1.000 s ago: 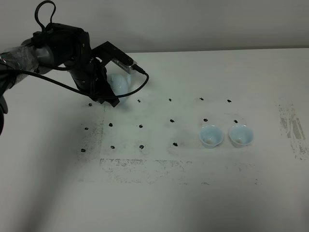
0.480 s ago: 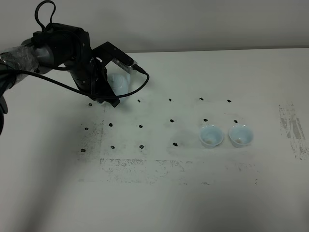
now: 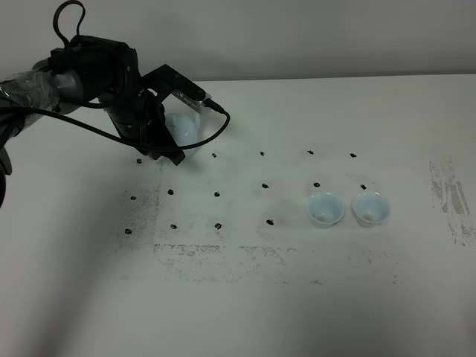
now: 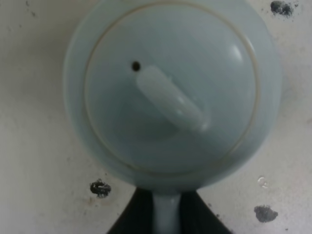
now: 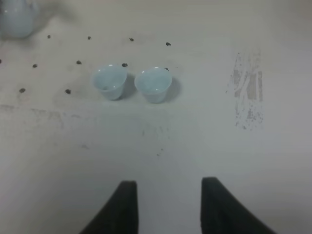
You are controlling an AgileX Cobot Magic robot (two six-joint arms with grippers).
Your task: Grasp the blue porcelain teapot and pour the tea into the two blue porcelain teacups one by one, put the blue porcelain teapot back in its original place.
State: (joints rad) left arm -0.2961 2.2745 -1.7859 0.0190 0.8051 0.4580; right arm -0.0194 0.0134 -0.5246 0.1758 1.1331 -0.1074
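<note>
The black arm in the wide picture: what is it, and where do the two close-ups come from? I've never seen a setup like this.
It is a robot arm, one of two, seen by a camera mounted high. Each close-up comes from a camera on one arm's wrist. On the white table stand a blue porcelain teapot and two small teacups, side by side. The left gripper, the arm's pincer hand, is shut on the teapot's handle, and its camera looks down on the lid. The right gripper is open and holds nothing. Its camera sees the teacups from farther off.
</note>
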